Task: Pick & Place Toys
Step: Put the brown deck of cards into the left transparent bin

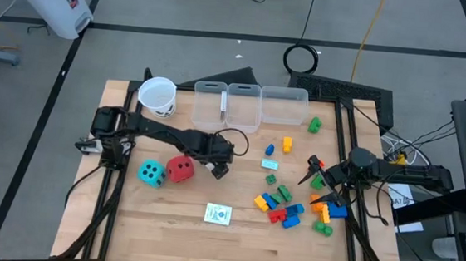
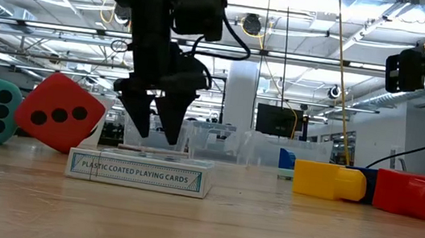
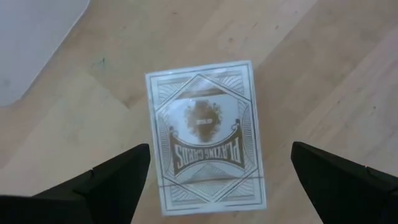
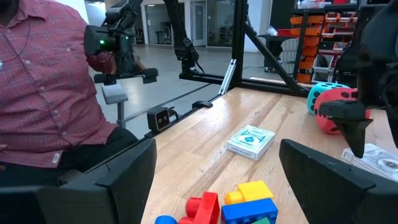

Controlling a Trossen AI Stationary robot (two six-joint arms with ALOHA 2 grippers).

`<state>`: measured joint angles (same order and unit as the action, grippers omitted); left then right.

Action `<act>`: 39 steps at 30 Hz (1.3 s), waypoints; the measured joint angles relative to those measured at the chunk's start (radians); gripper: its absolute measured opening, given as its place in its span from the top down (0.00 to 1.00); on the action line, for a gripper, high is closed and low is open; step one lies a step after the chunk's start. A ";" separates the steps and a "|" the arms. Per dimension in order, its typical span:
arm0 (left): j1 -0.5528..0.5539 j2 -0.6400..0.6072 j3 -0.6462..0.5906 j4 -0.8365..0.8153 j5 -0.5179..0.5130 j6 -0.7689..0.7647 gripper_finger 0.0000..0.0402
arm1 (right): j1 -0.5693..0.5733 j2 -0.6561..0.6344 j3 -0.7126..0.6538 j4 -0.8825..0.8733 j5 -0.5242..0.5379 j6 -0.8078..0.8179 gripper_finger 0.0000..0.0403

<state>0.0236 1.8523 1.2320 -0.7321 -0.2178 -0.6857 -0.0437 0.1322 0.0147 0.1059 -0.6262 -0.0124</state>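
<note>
Fingers of the left gripper are spread wide above a card pack lying flat on the desk, not touching it. Right gripper fingers are spread too, holding nothing, with bricks between them. Second pack lies farther ahead. Three bins stand side by side; I cannot tell their contents.

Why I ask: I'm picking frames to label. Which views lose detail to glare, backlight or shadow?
Low view: bright ceiling lights behind turn the left gripper into a dark silhouette. Left wrist view: overhead glare pales the white, ornately printed card pack. High view: even light, only soft shadows on the wooden table.
</note>
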 joint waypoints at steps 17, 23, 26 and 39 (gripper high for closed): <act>0.042 0.116 0.006 0.033 0.089 0.026 0.02 | 0.000 0.000 0.000 0.000 0.000 0.000 0.22; 0.049 0.127 0.004 0.040 0.094 0.037 0.03 | 0.000 0.000 0.000 0.000 0.000 0.000 0.22; 0.050 0.099 0.003 0.042 0.096 0.033 0.12 | 0.000 0.000 0.000 0.001 0.000 0.000 0.22; 0.075 -0.084 -0.003 -0.037 0.089 0.025 0.23 | 0.000 0.000 0.000 0.001 0.000 0.000 0.22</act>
<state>0.0986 1.7682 1.2294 -0.7687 -0.1288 -0.6607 -0.0441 0.1326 0.0151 0.1070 -0.6262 -0.0124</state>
